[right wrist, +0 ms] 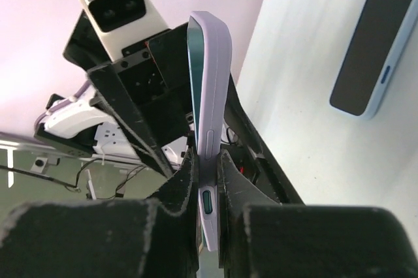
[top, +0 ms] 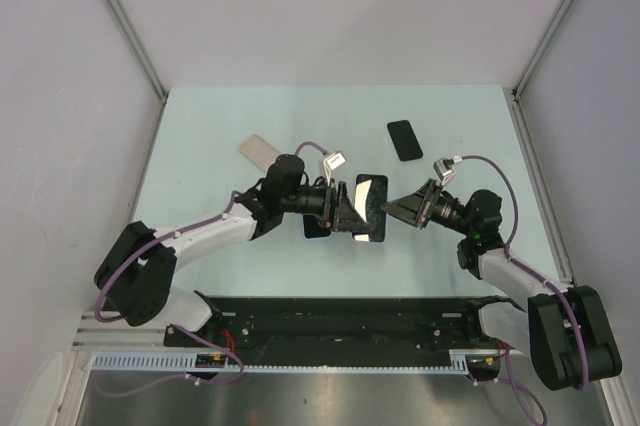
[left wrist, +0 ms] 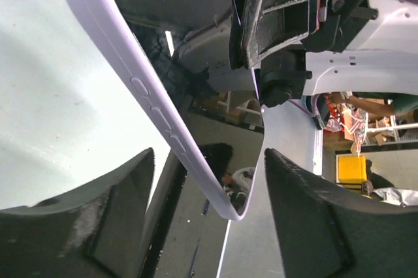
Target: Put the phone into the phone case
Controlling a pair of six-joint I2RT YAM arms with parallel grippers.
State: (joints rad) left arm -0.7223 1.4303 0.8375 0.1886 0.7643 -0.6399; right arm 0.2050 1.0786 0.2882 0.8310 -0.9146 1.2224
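A lavender phone case [top: 371, 208] with a glossy dark phone face in it is held on edge above the table between the two arms. My right gripper [top: 396, 208] is shut on its long side; in the right wrist view [right wrist: 208, 158] the fingers pinch the case's rim [right wrist: 210, 62] by its side buttons, and a teal edge shows along it. My left gripper [top: 347, 209] is open, and in the left wrist view [left wrist: 208, 160] the fingers [left wrist: 117, 213] stand either side of the case's corner [left wrist: 230, 207] without touching it.
A second dark phone with a light blue rim [top: 405, 139] lies face up under the left gripper, also in the right wrist view [right wrist: 375, 49]. A beige flat piece [top: 258, 151] lies back left. A dark flat thing [top: 317, 227] lies at the back.
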